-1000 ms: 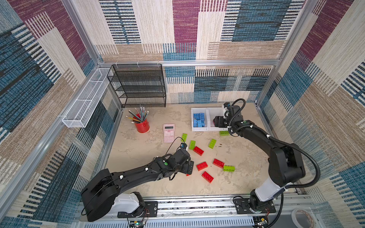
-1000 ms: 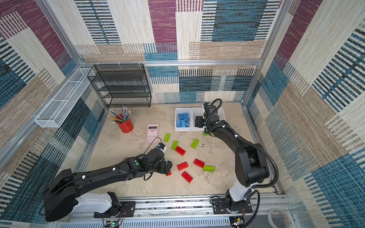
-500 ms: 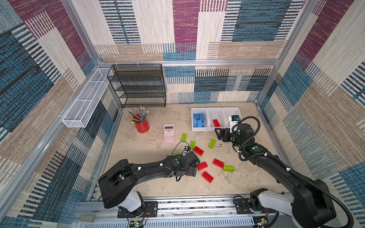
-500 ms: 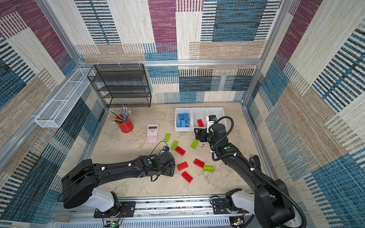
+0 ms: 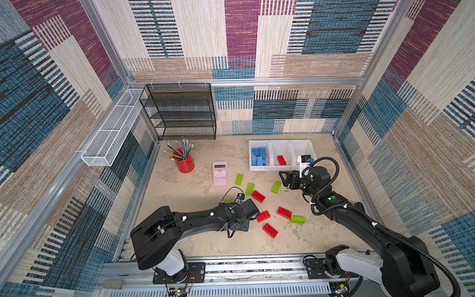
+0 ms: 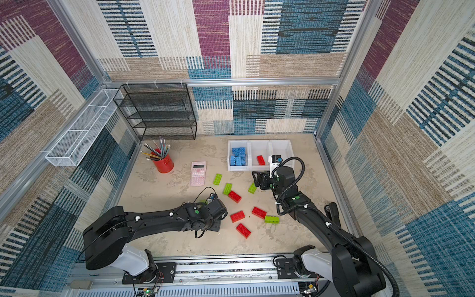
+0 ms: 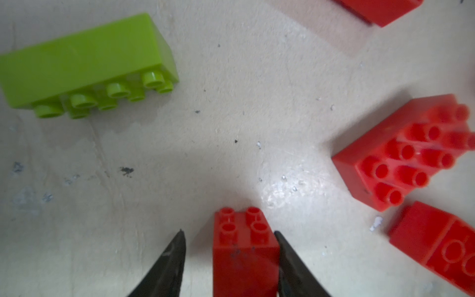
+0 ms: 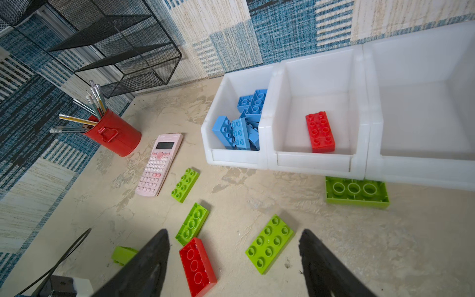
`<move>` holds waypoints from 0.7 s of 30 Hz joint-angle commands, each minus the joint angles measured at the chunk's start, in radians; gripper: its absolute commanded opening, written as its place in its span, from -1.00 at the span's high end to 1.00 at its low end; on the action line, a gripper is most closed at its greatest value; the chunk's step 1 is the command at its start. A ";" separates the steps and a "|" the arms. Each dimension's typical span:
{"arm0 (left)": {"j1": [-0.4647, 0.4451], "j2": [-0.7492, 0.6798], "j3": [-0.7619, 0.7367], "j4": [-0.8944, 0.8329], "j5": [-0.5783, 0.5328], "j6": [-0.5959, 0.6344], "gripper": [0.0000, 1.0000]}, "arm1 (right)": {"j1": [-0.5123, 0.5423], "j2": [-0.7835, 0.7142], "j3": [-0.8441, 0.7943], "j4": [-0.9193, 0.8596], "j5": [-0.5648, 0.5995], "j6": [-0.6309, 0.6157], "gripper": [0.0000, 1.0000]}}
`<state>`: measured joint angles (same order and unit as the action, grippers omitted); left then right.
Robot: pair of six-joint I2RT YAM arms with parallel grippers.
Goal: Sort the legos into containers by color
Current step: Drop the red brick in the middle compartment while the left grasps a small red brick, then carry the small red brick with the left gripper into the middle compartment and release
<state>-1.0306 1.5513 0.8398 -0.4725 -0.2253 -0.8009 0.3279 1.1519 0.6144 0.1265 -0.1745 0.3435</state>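
Only the left wrist view shows the left gripper (image 7: 228, 232). Its jaws stand narrow around a red lego (image 7: 244, 257) on the bench (image 7: 218, 144). One finger (image 7: 286, 259) is against the brick's side and the other finger (image 7: 172, 259) is just apart, so there is no grip yet. In both top views the left arm's wrist (image 5: 239, 213) hides gripper and brick alike.

The right gripper (image 8: 235, 232) hangs with its jaws spread wide, holding nothing, above the bench just in front of the containers (image 5: 304, 149). Only the right wrist view shows an upturned green lego (image 8: 357, 191), lying studs down and touching the containers' front. In the top views the right arm covers it.

Counted, there are three containers in a row at the back right of the bench. The left one holds a heap of blue legos (image 5: 259, 156), too overlapped to count. The middle one holds a second red lego (image 5: 281, 160). Four loose red legos (image 5: 284, 212) lie on the bench in a top view, which makes six red with the hidden one. Five other green legos (image 5: 239, 178) lie loose, so there are six green. One pink calculator (image 5: 220, 173) and one red pencil cup (image 5: 185, 164) sit apart to the left.
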 commanded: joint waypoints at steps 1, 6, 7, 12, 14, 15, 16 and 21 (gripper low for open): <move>-0.001 0.009 0.005 -0.023 0.013 -0.005 -0.04 | 0.002 0.009 0.000 0.056 -0.022 0.017 -0.62; -0.004 0.030 0.011 -0.008 0.033 0.009 -0.01 | 0.001 0.008 -0.004 0.055 -0.022 0.017 -0.62; -0.004 0.036 0.013 -0.007 0.034 0.011 0.02 | 0.002 0.005 -0.006 0.055 -0.022 0.017 -0.62; -0.005 0.037 0.016 -0.002 0.037 0.017 0.17 | 0.002 0.004 -0.002 0.049 -0.019 0.017 -0.61; -0.005 0.029 0.024 -0.008 0.030 0.023 0.24 | 0.002 0.002 -0.002 0.046 -0.020 0.018 -0.61; -0.005 0.025 0.033 -0.014 0.027 0.029 0.26 | 0.002 -0.001 -0.003 0.046 -0.020 0.017 -0.61; -0.006 0.020 0.042 -0.022 0.022 0.034 0.28 | 0.001 -0.004 -0.004 0.046 -0.022 0.017 -0.61; -0.001 0.009 0.131 -0.088 -0.015 0.092 0.30 | 0.002 -0.049 -0.046 0.086 -0.051 0.050 -0.61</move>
<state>-1.0348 1.5673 0.9272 -0.5133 -0.2081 -0.7620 0.3279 1.1263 0.5888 0.1585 -0.1986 0.3656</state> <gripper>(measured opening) 0.362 0.802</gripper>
